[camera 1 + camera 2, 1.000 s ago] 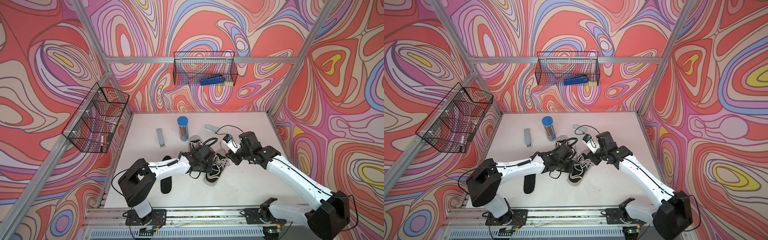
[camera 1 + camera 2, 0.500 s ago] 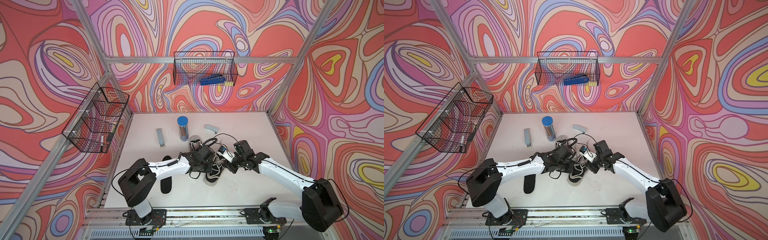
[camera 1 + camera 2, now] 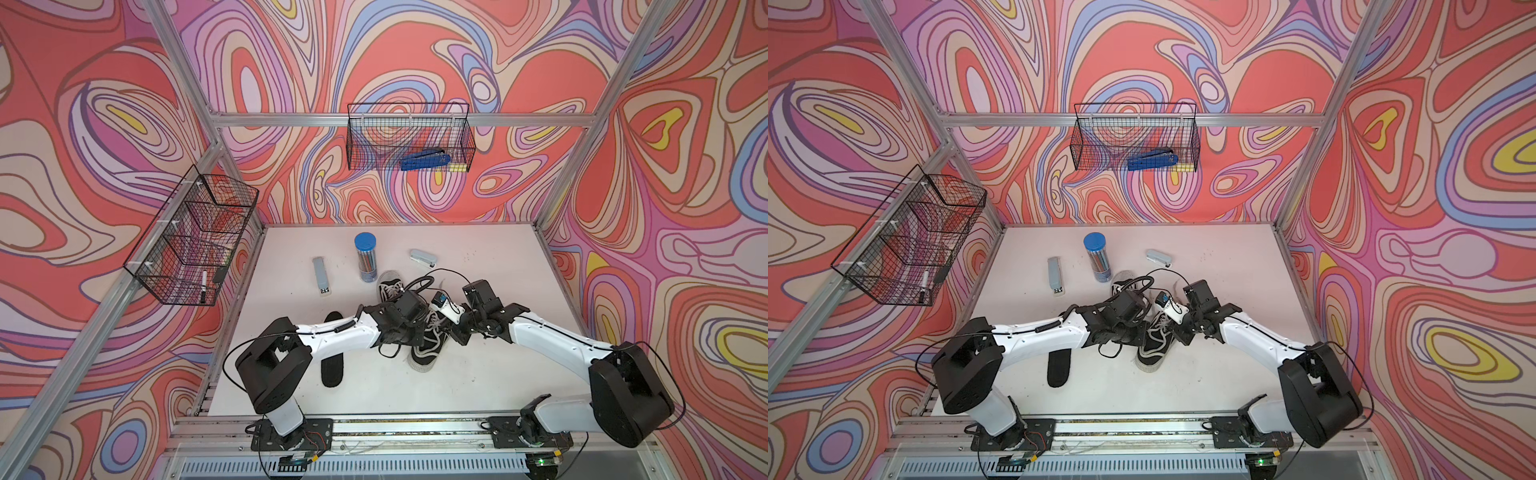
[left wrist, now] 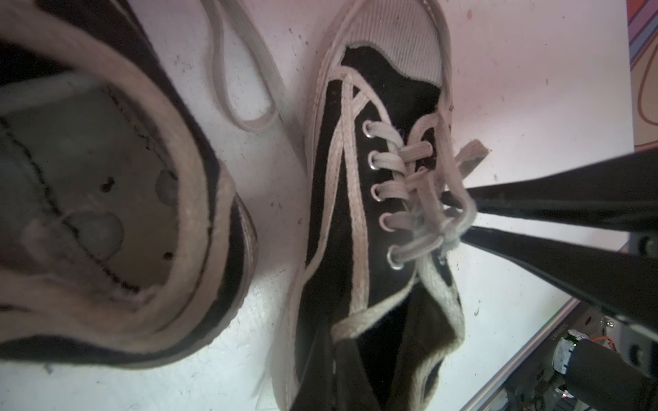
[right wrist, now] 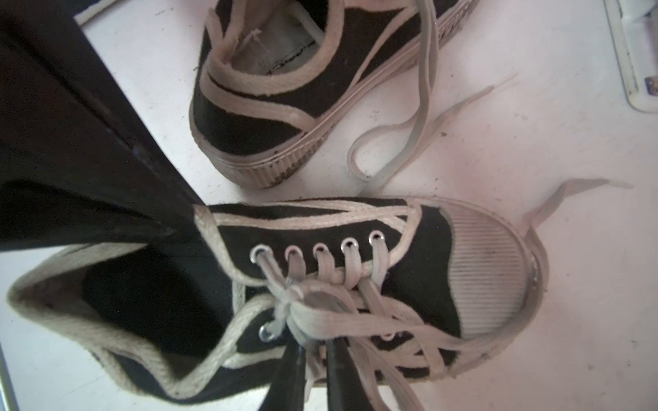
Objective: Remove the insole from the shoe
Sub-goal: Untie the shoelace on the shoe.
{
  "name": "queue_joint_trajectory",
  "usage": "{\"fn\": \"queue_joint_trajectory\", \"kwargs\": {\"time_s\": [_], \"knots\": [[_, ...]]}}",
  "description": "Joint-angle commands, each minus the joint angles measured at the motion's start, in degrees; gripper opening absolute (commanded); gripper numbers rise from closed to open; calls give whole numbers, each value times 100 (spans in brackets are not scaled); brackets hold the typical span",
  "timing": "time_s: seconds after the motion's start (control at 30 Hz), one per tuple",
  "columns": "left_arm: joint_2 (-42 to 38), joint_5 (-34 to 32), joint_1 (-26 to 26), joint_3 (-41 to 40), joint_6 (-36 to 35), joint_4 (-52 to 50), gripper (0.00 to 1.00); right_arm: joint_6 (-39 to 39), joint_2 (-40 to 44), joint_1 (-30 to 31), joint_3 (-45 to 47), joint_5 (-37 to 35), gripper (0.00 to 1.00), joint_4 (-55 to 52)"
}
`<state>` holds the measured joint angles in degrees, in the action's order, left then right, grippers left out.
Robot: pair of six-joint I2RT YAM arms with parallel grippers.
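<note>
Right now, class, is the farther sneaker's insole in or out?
Out: farther sneaker shows bare stitched footbed; black insole lies on the table.

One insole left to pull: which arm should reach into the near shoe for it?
Left. The left jaws are shut at the collar of the near shoe, beside its dark insole; the right jaws pinch the laces, steadying it.

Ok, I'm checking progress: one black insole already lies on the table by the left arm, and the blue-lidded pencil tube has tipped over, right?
Not the tube: the blue-lidded pencil tube stands upright, as both top views show. The black insole does lie on the table by the left arm.
</note>
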<state>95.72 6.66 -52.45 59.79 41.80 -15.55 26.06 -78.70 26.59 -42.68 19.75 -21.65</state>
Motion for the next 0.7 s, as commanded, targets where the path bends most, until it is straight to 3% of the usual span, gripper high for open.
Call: {"fn": "queue_joint_trajectory", "kwargs": {"time_s": [0.0,0.43,0.53,0.67], "knots": [[-162,-22,16,-80,64,-150,0,35,173,11,-1,-54,11,-145],[-133,-73,18,-66,161,-175,0,-13,931,4,-159,-509,0,-1159],[-149,-135,23,-68,221,-241,0,-309,1135,6,-339,-1255,0,-1338],[-176,-150,19,-112,339,-262,0,-1129,1744,-10,-651,-2945,0,-1174]]}}
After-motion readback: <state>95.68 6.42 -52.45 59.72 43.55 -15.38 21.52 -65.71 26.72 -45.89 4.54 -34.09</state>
